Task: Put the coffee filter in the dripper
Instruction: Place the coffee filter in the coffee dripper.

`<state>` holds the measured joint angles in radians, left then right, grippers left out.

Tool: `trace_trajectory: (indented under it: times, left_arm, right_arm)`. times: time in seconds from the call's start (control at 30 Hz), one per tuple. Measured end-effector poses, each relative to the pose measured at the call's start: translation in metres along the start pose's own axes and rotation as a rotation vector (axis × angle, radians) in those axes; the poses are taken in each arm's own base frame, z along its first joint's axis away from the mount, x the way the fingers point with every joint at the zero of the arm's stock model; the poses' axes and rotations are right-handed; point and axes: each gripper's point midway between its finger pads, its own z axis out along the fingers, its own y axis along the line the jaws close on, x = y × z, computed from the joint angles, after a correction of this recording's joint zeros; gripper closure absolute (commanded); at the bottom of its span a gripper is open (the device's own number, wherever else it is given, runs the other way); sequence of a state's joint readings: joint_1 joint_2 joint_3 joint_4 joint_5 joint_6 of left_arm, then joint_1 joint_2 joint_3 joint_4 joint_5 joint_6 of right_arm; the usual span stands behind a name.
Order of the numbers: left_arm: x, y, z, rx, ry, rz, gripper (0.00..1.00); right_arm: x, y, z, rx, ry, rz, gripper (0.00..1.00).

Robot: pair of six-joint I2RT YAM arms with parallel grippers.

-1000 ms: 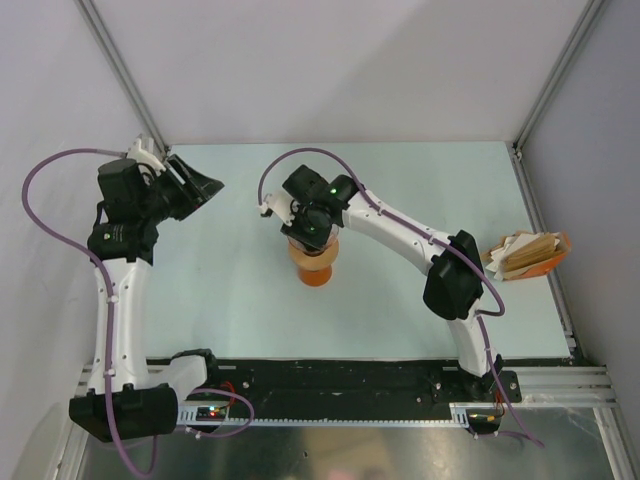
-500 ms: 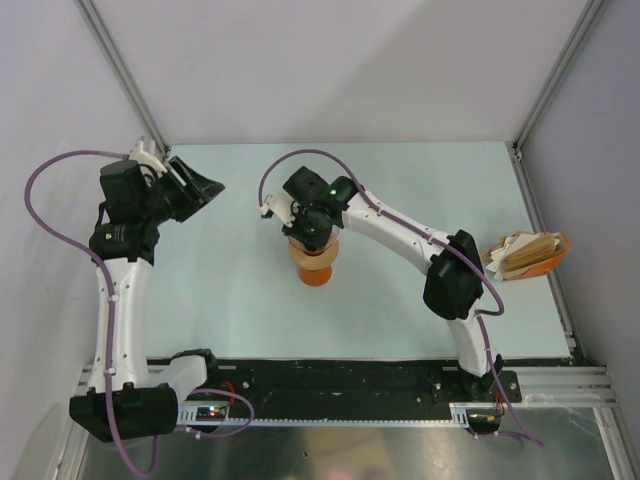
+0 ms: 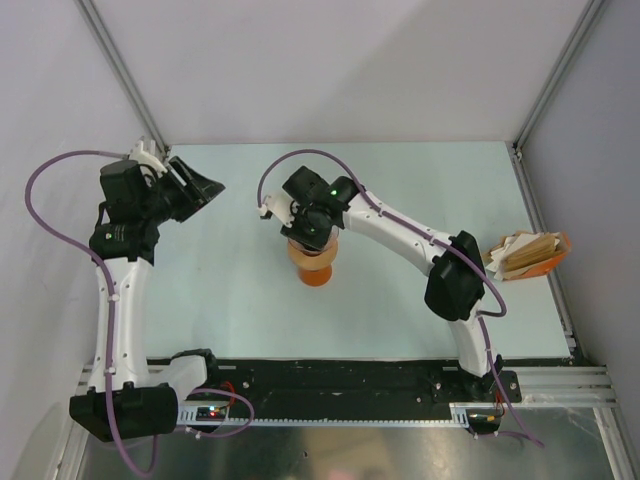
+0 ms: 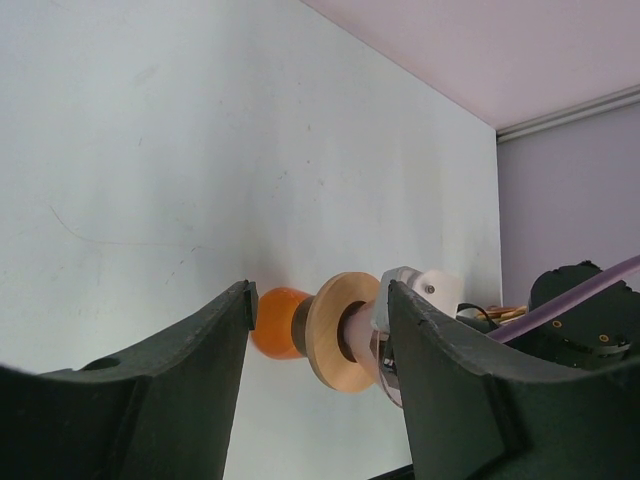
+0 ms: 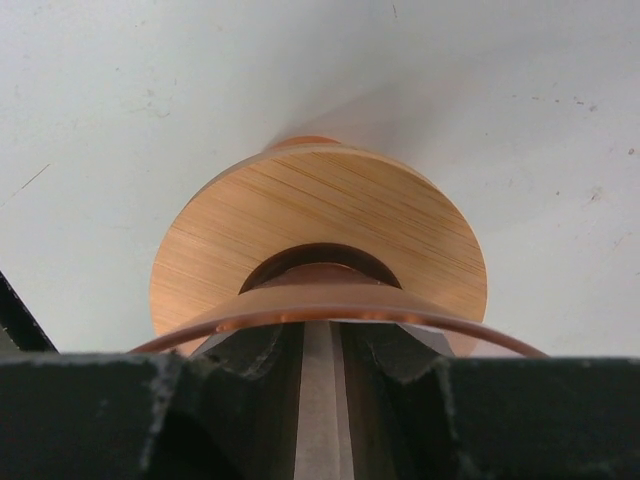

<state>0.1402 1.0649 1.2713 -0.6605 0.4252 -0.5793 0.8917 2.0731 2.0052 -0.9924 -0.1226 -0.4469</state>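
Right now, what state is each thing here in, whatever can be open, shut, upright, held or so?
dripper: standing upright, wide mouth up.
left end effector: open, empty, away from the dripper.
right end effector: at the dripper's mouth, jaws nearly together; grip unclear.
coffee filter stack: lying at the far right, untouched.

Pale blue-green table [image 3: 400, 190], matte, few faint scuff marks. Dripper [image 3: 314, 272] stands upright near centre, rounded orange base touching surface, wood-brown ring collar above it. Tan-and-white stack of paper fans [image 3: 522, 250] sits in orange holder [image 3: 550, 262] at table's right edge, well apart from dripper.
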Motion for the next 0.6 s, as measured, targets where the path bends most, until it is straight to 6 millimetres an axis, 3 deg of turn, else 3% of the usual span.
trace_trajectory:
  times: [0.27,0.6]
  left_arm:
    - [0.001,0.002,0.004,-0.004,0.010,-0.006,0.35]
    - [0.001,0.004,0.007,-0.009,0.018,-0.010,0.34]
  right_arm:
    - [-0.002,0.000,-0.002,0.003,-0.002,-0.018,0.73]
    - [-0.018,-0.004,-0.022,0.020,-0.037,-0.038,0.69]
